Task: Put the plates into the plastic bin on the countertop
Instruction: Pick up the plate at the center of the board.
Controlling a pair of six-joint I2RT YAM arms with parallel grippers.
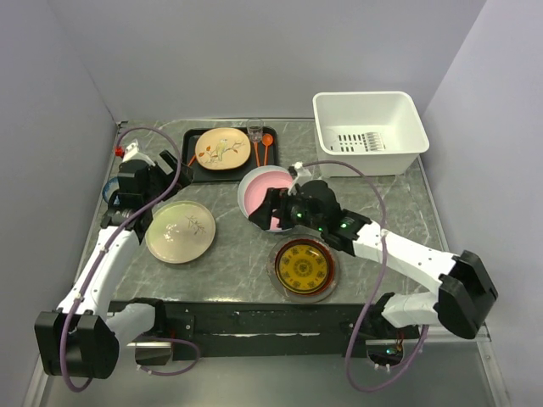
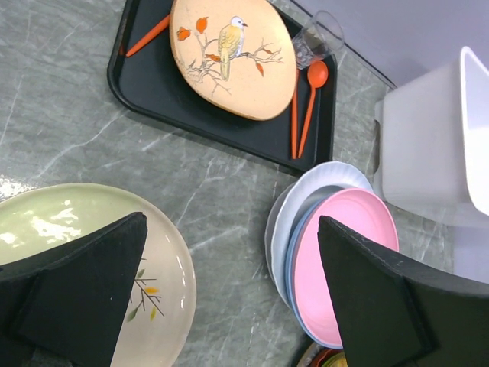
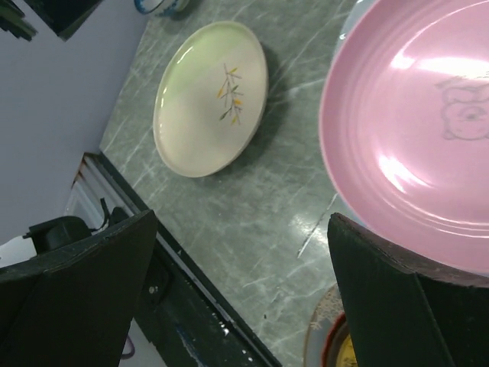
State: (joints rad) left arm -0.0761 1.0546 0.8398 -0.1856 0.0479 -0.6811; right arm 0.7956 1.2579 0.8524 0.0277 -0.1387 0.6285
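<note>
Black base rail [image 1: 246, 315] runs along the near edge of the countertop [image 1: 237, 254], in front of the pink plate [image 1: 265, 188]. Far left of that plate, a small blue-rimmed bowl [image 1: 110, 192] peeks out behind the left gripper [image 1: 159, 180]. Its jaws stand spread wide and hold nothing, by the far edge of a pale green-cream plate [image 1: 180, 231] with a twig print. Behind and left of the pink plate sits a black tray [image 1: 190, 138]. It carries a tan bird-painted plate [image 1: 222, 148], a clear glass [image 1: 254, 130] and orange utensils [image 1: 266, 146]. The pink plate tops a short stack, with a pale blue plate [image 2: 294, 252] and a white plate [image 2: 328, 174] under it. The right gripper [image 1: 271, 210] hovers at its near edge, fingers spread apart and empty. Just in front and right of the pink plate lies a dark red plate [image 1: 302, 268] with a gold pattern. Well behind and right of it stands the white plastic bin [image 1: 373, 161].
</note>
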